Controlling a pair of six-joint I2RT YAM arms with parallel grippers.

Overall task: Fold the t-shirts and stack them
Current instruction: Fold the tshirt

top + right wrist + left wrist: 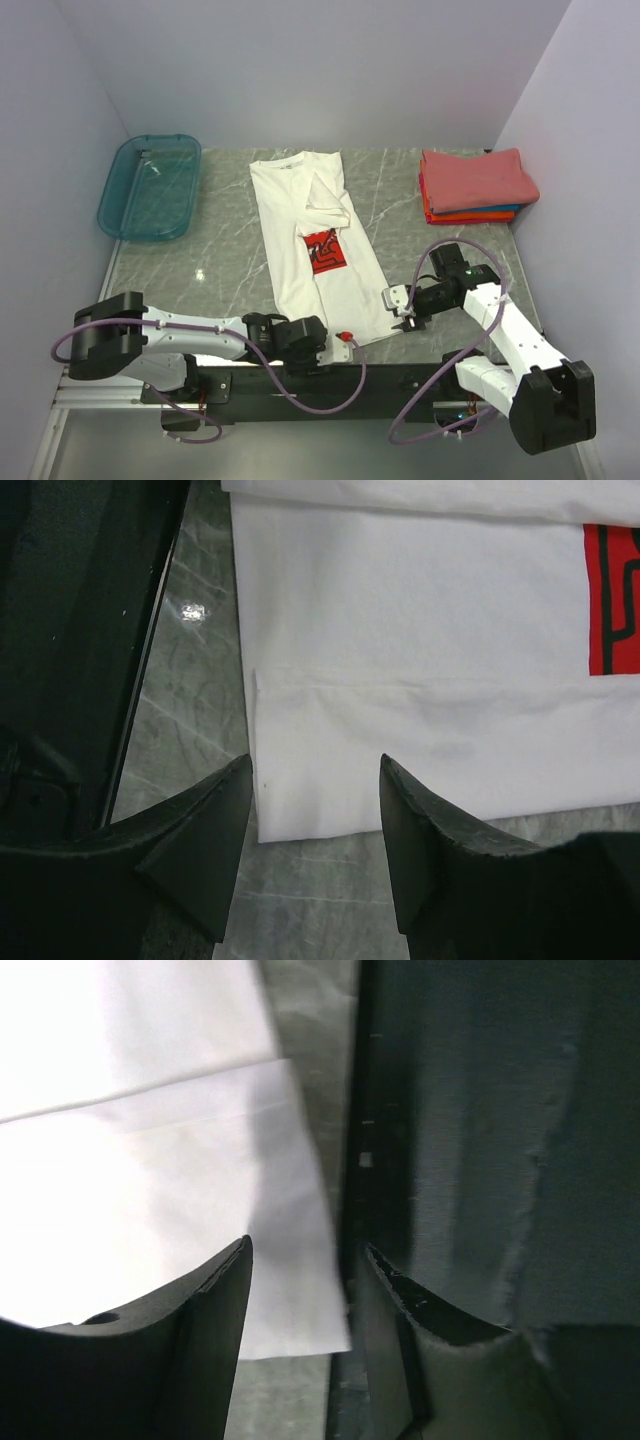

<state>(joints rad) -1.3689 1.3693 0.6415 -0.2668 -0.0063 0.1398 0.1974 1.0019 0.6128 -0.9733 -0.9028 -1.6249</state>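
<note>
- Grey marble-look table [220, 270], boxed in by pale walls [300, 70] on three sides, is pictured from overhead and from both wrist cameras.
- The white tee [300, 215] is laid flat down the middle of the table, with its collar at the far end and its hem at the near edge.
- The tee is shown narrowed lengthwise, with one sleeve [328, 200] lying across the chest just above the red square print [323, 250].
- To the right of the white tee and well apart from it, a stack of folded tees [478, 185] is set at the far corner. A coral-red tee [475, 175] is on top, and the edges of an orange tee [455, 216] and a blue tee [500, 208] show beneath.
- To the left of the white tee, also well apart, a teal plastic bin [150, 190] is seen by the far corner.
- The left gripper [308, 1245] is lowered at the white tee's near left hem corner. Its jaws are parted, one over the cloth and the other over the dark table edge, and nothing is pinched.
- The right gripper [315, 762] is lowered at the white tee's near right hem corner. Its jaws are spread, with the corner lying between them unclamped.
- Whether either set of fingertips touches the cloth cannot be told.
</note>
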